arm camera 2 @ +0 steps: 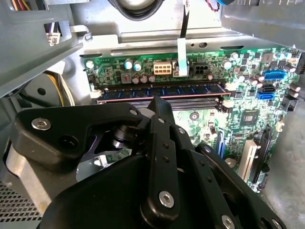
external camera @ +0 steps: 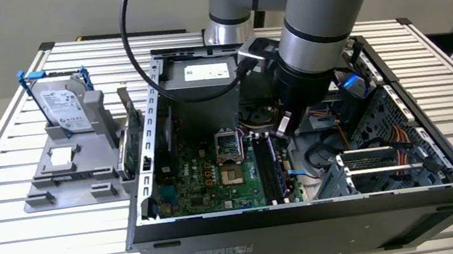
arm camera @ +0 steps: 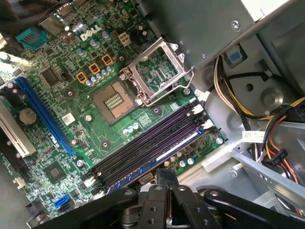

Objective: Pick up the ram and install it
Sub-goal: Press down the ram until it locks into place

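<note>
The gripper (arm camera 2: 159,102), a matte black linkage of bolted plates, hangs just above the ram (arm camera 2: 162,90), with its fingers drawn together to a point and holding nothing. The ram, a long thin dark blue stick, stands on edge in the outermost of the parallel slots (arm camera: 147,150) on the glossy green motherboard (arm camera: 71,119). My guess is it may sit unevenly: if one end rides high, pressing down could flex the thin board or leave a pale end latch unclipped. Farther off stand the open silver socket frame (arm camera: 157,71) and the perforated grey steel case (external camera: 304,211).
</note>
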`<state>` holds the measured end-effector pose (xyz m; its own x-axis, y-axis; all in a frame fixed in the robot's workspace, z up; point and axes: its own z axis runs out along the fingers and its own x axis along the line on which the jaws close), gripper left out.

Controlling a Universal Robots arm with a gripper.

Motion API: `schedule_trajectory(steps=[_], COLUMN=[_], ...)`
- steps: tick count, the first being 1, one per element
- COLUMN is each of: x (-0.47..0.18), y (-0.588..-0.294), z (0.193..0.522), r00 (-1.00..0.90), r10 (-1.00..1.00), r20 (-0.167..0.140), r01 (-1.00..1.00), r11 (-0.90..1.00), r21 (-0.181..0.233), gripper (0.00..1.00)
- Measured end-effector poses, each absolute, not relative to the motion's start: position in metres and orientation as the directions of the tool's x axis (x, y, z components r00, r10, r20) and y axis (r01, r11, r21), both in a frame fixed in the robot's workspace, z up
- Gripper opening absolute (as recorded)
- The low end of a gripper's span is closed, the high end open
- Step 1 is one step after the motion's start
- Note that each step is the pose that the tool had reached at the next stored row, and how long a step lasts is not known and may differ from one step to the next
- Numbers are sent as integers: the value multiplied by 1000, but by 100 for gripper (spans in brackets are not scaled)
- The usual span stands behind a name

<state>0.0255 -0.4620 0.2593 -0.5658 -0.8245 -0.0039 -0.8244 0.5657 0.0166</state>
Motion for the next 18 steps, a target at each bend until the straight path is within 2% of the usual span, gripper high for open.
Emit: schedule_trajectory(steps=[18], x=[25], y=[-462], z=[259], r00=[-481], r10=[-877], r20=[-2], r01=[-877], r11=[481], r21=[16], gripper=[0])
